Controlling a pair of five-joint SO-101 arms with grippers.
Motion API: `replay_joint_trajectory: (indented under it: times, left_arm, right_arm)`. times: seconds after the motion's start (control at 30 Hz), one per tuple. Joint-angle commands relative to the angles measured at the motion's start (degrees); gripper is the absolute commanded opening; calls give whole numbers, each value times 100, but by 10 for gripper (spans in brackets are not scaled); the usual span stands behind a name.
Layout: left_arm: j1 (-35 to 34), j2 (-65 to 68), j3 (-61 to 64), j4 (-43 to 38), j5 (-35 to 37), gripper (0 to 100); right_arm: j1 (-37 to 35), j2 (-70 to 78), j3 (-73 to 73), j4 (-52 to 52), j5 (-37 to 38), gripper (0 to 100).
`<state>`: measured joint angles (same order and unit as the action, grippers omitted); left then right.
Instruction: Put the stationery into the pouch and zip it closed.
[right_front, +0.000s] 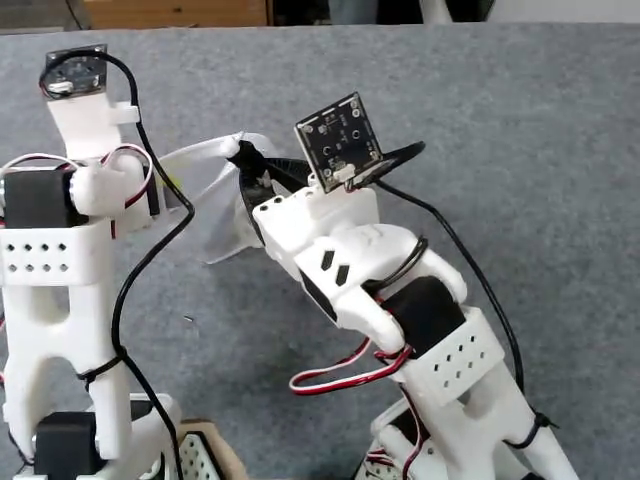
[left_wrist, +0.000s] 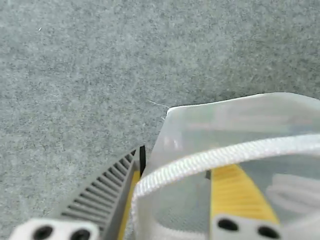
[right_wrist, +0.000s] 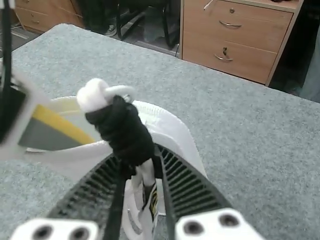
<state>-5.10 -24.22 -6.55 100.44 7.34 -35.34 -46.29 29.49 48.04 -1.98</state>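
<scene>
Between the jaws of your right gripper (right_wrist: 140, 161) sits the black-wrapped zipper pull (right_wrist: 122, 131), clenched tight, likely so you can drag the zip. Around it, the one translucent pouch (right_wrist: 172, 131) hangs between the two arms. Your left gripper (left_wrist: 180, 161) meets its end, probably bracing it, though you cannot tell its grip. That makes one pull, one pouch and two grippers, and the pale shapes (left_wrist: 295, 192) inside are too vague to count.

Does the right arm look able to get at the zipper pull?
Likely yes: the right gripper seems closed on the black pull, with nothing between them; the left gripper sits at the pouch rim.
</scene>
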Motion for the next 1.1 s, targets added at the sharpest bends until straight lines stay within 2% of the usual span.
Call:
replay_joint_trajectory:
  times: [0.0,0.27,0.6,0.9,1.07]
  left_arm:
    - [101,-273,-268,35,105,235]
    - [48,-290,-1033,35,88,236]
    - [48,-1521,-1279,35,70,237]
    - [-1130,-1705,-1270,26,105,237]
    - [-1473,-1741,-1226,26,105,237]
  right_arm:
    - [18,-48,-242,-18,26,11]
    - [18,-48,-4,-44,26,11]
    - [18,-57,-4,-53,26,11]
    - [44,-92,-690,-9,26,11]
    - [44,-84,-1270,-9,26,11]
